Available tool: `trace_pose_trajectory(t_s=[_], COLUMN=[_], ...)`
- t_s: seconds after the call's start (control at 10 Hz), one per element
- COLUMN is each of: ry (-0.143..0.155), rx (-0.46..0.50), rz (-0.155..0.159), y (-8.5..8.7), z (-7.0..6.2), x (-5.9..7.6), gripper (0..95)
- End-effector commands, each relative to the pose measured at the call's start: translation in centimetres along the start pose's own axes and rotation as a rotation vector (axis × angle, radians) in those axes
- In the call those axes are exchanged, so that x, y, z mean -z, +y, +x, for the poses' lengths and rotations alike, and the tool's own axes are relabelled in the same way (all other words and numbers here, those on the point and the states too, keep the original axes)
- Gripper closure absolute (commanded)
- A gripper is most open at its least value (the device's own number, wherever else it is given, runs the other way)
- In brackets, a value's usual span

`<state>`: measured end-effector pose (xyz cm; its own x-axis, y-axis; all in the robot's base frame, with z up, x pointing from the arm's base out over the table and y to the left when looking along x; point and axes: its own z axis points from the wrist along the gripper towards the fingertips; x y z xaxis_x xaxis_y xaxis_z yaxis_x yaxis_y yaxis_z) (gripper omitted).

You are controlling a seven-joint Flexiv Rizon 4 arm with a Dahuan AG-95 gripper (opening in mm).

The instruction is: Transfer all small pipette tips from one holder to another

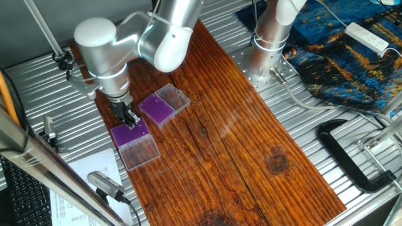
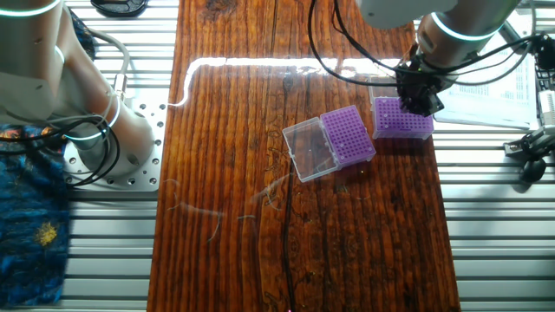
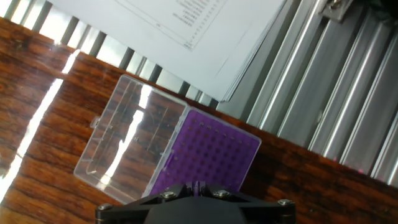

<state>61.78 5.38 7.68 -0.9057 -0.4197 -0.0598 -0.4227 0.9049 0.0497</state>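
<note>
Two purple-topped tip holders with open clear lids lie on the wooden board. One holder (image 1: 130, 134) lies near the board's edge and also shows in the other fixed view (image 2: 403, 121) and the hand view (image 3: 211, 152). The second holder (image 1: 157, 108) lies beside it (image 2: 349, 134). My gripper (image 1: 130, 118) hangs just above the first holder's purple grid (image 2: 419, 100). In the hand view its fingertips (image 3: 196, 185) stand almost together, with only a thin slit between them. The small pipette tips are too small to make out, and I cannot see whether one sits between the fingers.
The first holder's clear lid (image 3: 130, 137) lies open beside its grid. Printed paper sheets (image 3: 205, 37) lie on the ribbed metal table just past the board edge. My arm's base (image 1: 270, 44) and a black clamp (image 1: 352, 157) stand on the far side.
</note>
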Motion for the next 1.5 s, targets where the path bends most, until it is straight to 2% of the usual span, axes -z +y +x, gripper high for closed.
trace_pose_trajectory(t_s=[0.1,1.0,1.1,1.5], ry=[-0.003,-0.002,-0.002,0.002], rx=[0.0,0.001,0.008,0.018], rz=[-0.004,-0.006,-0.006,-0.001], y=[0.11,0.35,0.35,-0.21], z=[0.06,0.14,0.14,0.3], x=[-0.1,-0.4,-0.41,0.0], gripper=[95.0,95.0,76.0,76.0])
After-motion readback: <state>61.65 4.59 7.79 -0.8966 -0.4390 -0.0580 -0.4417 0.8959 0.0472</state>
